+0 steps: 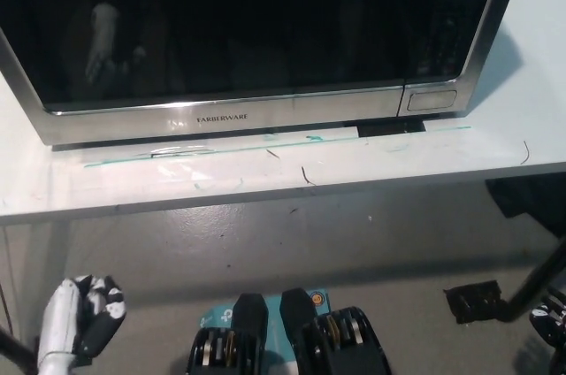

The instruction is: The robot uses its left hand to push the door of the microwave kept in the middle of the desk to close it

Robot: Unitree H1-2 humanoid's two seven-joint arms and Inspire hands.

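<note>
1. The white left hand hangs low at the picture's lower left, below the desk edge, fingers curled shut on nothing.
2. The microwave sits mid-desk, close to its front edge, its door closed.

A: Where is the microwave sitting?
B: It is sitting on the desk, filling most of the width, with its door lying flat against its front.
A: And what is lying in front of it?
B: A bare strip of desk is running along before it, then the desk's front edge, and the floor is lying below.
A: The left hand?
B: It is hanging low at the left, well apart from the microwave.
</note>
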